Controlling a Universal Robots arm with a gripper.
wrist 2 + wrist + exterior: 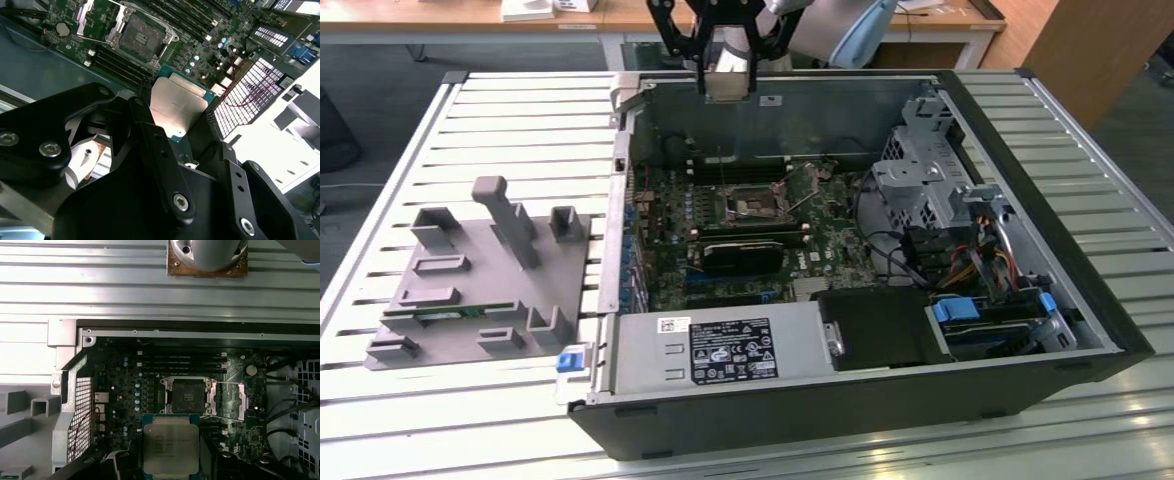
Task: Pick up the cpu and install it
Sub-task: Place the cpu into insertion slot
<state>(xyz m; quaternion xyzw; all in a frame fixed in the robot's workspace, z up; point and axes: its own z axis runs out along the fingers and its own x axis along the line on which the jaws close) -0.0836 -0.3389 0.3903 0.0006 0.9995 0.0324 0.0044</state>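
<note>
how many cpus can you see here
1. The cpu is clamped in the end effector, held clear of the motherboard; the open socket is empty. Others may be hidden.

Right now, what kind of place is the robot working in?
Probably a computer-assembly lab: an open computer case on a slatted metal table, wooden desks behind, the end effector gripping the cpu.

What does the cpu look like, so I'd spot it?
Find the open computer case. Over its motherboard, the black end effector grips the cpu: a flat square with a shiny silver top and thin green rim, unlike the dark empty socket.
</note>
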